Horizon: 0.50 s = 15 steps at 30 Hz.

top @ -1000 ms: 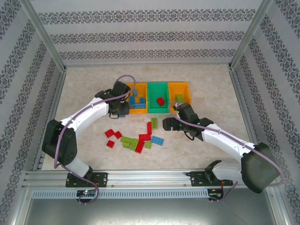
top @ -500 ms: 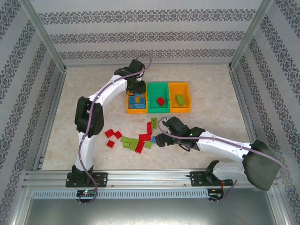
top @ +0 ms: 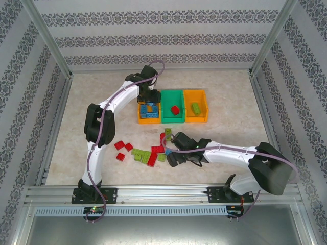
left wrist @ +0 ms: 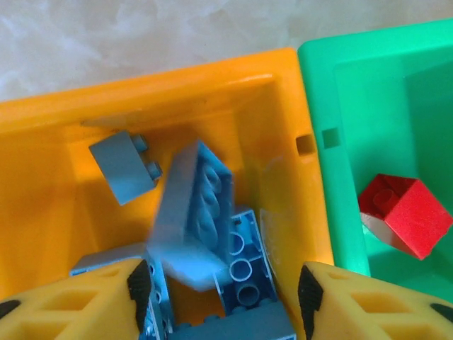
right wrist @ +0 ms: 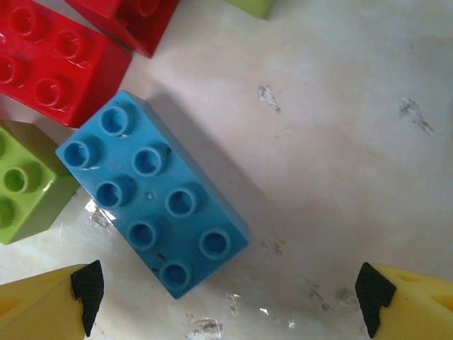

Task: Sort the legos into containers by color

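My left gripper [left wrist: 223, 294] hangs open over the left orange bin [top: 141, 115], which holds several light blue bricks. One blue brick [left wrist: 195, 205] between the fingers is blurred and tilted, free of both pads. The green bin [top: 172, 94] holds one red brick [top: 174, 109], and the right orange bin [top: 195, 94] holds a green brick [top: 195, 107]. My right gripper [right wrist: 230, 290] is open and low over the table, with a blue eight-stud brick [right wrist: 152, 191] lying just beyond its left fingertip. Red bricks [right wrist: 49, 64] and a green brick [right wrist: 21, 184] touch that blue one.
Loose red bricks [top: 122, 147] and green bricks [top: 140, 154] lie scattered left of my right gripper [top: 172, 155]. A green brick [top: 167, 133] sits between the pile and the bins. Patterned walls and metal posts ring the table.
My left arm swung from beside the left orange bin to over it and stayed there; a blue brick now looks loose over the bin. My right gripper came down from just in front of the bins to the pile.
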Each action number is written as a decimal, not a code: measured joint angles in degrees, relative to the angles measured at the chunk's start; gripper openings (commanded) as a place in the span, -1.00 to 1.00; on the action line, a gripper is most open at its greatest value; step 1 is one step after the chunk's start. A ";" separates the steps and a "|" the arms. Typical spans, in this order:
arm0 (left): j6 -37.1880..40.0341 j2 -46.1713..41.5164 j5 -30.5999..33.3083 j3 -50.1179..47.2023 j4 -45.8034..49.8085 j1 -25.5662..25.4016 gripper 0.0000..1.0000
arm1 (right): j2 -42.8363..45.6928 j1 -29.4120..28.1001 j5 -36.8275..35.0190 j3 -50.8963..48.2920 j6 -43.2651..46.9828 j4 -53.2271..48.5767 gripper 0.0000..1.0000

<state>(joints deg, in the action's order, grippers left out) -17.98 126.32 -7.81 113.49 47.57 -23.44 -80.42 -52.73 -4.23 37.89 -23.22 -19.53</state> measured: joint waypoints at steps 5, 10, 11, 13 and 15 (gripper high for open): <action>-0.02 -6.34 -1.31 -7.34 -0.85 0.00 0.32 | -3.28 -1.55 -1.60 3.08 3.10 -0.83 0.88; -0.55 -15.50 -2.71 -15.72 -3.89 0.00 0.54 | -7.87 -1.79 -2.08 6.43 6.91 -2.05 0.77; -0.70 -17.33 -2.84 -17.38 -4.46 0.00 0.57 | -8.55 -1.79 -2.05 6.80 7.43 -2.12 0.72; -0.96 -20.24 -3.17 -20.09 -5.70 0.00 0.68 | -9.81 -1.79 -1.97 7.52 8.55 -2.58 0.62; -1.51 -23.06 -3.54 -22.99 -6.97 0.00 0.76 | -10.73 -1.79 -1.44 8.57 9.55 -3.10 0.46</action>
<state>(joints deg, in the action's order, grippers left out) -19.49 103.26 -11.35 90.50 40.60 -23.44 -91.15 -54.52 -5.67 46.46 -13.67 -22.63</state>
